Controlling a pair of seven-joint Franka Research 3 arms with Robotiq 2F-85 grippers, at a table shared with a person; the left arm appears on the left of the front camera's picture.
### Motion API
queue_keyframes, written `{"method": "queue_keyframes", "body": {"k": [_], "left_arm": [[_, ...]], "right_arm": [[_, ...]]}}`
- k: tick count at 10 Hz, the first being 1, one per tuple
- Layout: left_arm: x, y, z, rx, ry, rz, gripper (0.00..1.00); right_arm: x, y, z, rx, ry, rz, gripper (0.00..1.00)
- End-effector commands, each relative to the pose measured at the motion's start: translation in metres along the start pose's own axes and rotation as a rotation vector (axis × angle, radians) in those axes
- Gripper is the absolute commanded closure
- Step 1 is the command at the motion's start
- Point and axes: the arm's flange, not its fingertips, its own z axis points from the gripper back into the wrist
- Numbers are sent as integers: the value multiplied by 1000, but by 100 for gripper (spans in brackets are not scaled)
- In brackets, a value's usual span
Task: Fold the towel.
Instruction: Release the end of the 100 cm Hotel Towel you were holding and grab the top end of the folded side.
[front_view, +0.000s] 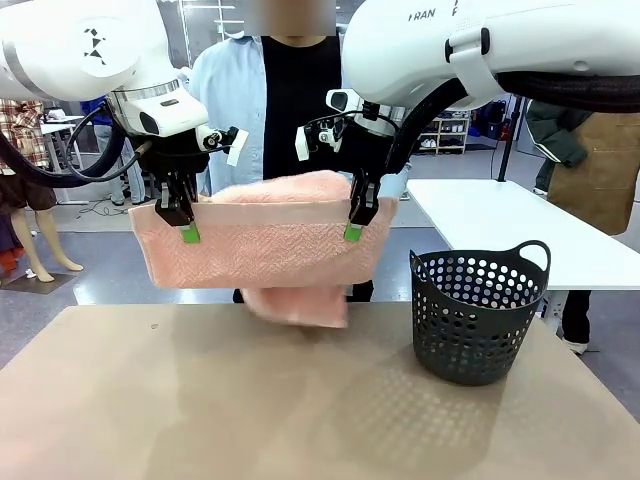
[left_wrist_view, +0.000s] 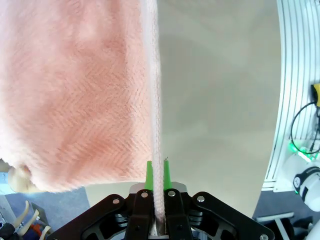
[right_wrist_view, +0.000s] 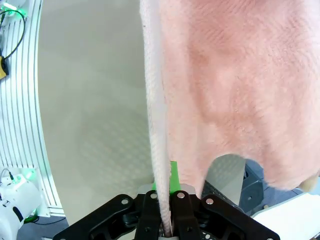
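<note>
Towel (front_view: 262, 240) off the desk (front_view: 150, 400), held up in the air across the middle, long edge level and stretched left to right. Left fingers (front_view: 190, 235) pressed together on the towel's upper left corner; right fingers (front_view: 352, 233) pressed together on its upper right corner. The cloth hangs doubled, front layer a flat band with a herringbone weave, and a looser fold sags below it near the centre, low over the desk; cannot tell whether it touches. Left wrist view: green pads of the left fingers (left_wrist_view: 148, 175) pinch the hem, towel (left_wrist_view: 75, 100) falling away to one side, bare desk (left_wrist_view: 215, 100) on the other. Right wrist view: right fingers (right_wrist_view: 173, 175) pinch the hem the same way, towel (right_wrist_view: 235, 75) draped beside them. Dark perforated basket (front_view: 478, 312) stands upright on the right of the desk, apart from the towel. Person (front_view: 290, 90) stands at the far side, behind the towel.
</note>
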Motion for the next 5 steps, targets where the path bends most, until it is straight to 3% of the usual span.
{"method": "queue_keyframes", "body": {"k": [1,5], "left_arm": [[-1,0,0,-3,-11,0,100],[-1,0,0,-3,-11,0,100]], "right_arm": [[-1,-1,0,-2,-1,4,100],[-1,-1,0,-2,-1,4,100]]}}
